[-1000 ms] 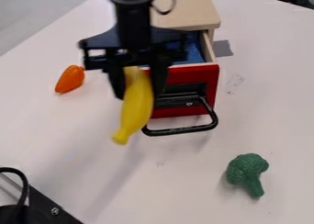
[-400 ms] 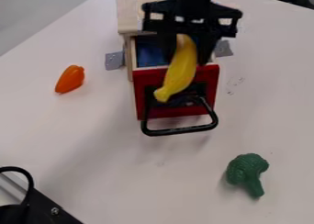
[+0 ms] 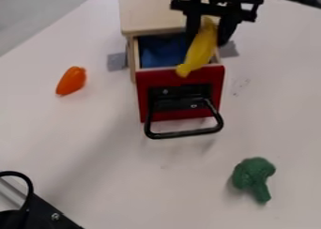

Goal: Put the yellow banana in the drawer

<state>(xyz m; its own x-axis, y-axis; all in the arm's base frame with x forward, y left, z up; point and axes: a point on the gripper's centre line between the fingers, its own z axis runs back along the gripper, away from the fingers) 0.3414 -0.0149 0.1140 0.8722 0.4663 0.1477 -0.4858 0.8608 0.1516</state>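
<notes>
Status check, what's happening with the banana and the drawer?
Gripper shut on banana. Banana over the open drawer's front edge, not released. Blue lining visible inside; nothing seen blocking. Orange pepper and broccoli well outside.

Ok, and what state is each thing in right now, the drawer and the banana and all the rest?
Drawer: pulled open.
Drawer handle: jutting out from the red front.
Blue material: inside the drawer.
Gripper: closed on the banana.
Banana: held up at a tilt over the drawer, not released.
Orange vegetable: lying on the table.
Green broccoli: lying on the table.
</notes>
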